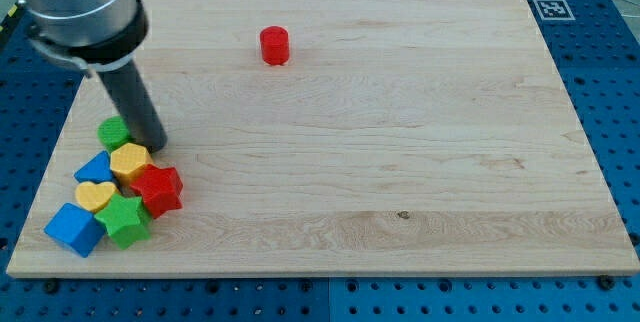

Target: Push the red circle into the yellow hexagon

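my tip (pixel 156 146) sits just beside the small yellow hexagon block (pixel 129 161) in the bottom-left cluster, no gripper on this rod, the small red circle block (pixel 275 45) well apart up top, so next i'd circle behind it and shove down-left.

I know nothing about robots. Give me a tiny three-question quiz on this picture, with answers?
1. True or false: the red circle touches the yellow hexagon.
2. My tip sits nearest which: A red circle, B yellow hexagon, C blue cube?
3. Fill in: the red circle lies toward the view's ____ from the block cluster.

Key: 1 false, they are far apart. 2 B. 3 top (and right).
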Action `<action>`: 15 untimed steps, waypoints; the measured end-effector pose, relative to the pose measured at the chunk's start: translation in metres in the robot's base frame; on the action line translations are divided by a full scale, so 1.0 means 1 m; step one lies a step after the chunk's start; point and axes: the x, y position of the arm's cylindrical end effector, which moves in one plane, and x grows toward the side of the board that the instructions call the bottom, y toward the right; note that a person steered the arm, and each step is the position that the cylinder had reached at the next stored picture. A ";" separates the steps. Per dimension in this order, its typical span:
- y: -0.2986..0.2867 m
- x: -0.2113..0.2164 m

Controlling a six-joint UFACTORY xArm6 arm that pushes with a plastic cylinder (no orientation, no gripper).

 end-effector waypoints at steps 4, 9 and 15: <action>0.129 -0.082; 0.167 -0.172; 0.086 -0.087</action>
